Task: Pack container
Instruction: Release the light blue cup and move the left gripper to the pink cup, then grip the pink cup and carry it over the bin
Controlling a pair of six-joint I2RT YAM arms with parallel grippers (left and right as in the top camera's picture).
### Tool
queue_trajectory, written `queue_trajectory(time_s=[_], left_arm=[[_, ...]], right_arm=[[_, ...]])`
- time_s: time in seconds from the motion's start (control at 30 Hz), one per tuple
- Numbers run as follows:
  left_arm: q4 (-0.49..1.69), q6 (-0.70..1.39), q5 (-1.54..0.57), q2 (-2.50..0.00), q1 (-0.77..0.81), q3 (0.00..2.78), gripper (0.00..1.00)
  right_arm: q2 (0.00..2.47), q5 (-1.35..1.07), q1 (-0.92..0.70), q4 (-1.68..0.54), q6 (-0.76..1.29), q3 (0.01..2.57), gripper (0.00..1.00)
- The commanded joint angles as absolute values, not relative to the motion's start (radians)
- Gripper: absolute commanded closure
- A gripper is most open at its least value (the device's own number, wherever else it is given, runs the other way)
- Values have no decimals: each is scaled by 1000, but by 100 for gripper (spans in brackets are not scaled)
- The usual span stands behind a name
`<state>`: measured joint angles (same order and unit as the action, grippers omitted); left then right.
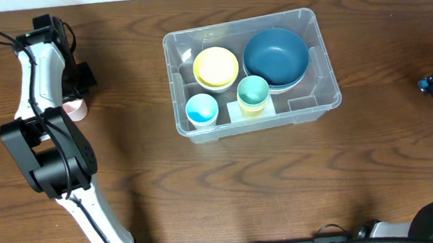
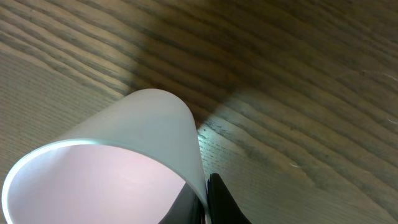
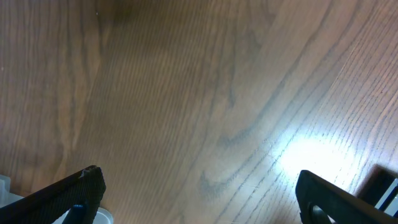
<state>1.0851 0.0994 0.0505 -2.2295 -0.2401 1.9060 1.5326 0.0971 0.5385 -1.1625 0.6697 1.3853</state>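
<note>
Left hand (image 1: 77, 96) of mine pinches a pale pink cup (image 2: 124, 149) by its wall, which my wrist and overhead views show. My right hand (image 3: 205, 199) stands spread. Overhead, the container (image 1: 320, 65) sits mid-desk (image 1: 246, 190), holding a yellow bowl (image 1: 216, 66), a dark blue bowl (image 1: 275, 56) and two cups (image 1: 201, 109).

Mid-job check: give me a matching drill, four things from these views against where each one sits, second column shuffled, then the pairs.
Things:
1. pink cup
2. yellow bowl
3. blue bowl
4. right tool

Places:
A. open above bare table wood
B. inside the bin, right end
C. gripped by the left tool, outside the bin
D. inside the bin, left of the blue bowl

Pairs: 1-C, 2-D, 3-B, 4-A
</note>
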Motion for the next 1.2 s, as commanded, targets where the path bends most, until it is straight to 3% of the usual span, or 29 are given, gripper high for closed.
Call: queue_trajectory(time_s=[0.0,0.27,0.6,0.87,1.17], left_arm=[[1090,87,56,-2247,-242,1885,94],[1151,87,-80,-2196,-212,1937,94],[1165,86,-176,-1888,-54,1943,94],[1205,70,-162,-1637,213,1943,94],[1336,39,-93,-1663,533,1916,94]], right_arm=[[1530,101,543,-1163,680,1385,1],[1530,101,543,-1163,680,1385,1],[1530,101,543,-1163,680,1385,1],[1530,101,543,-1163,680,1385,1],[1530,101,543,-1163,680,1385,1]])
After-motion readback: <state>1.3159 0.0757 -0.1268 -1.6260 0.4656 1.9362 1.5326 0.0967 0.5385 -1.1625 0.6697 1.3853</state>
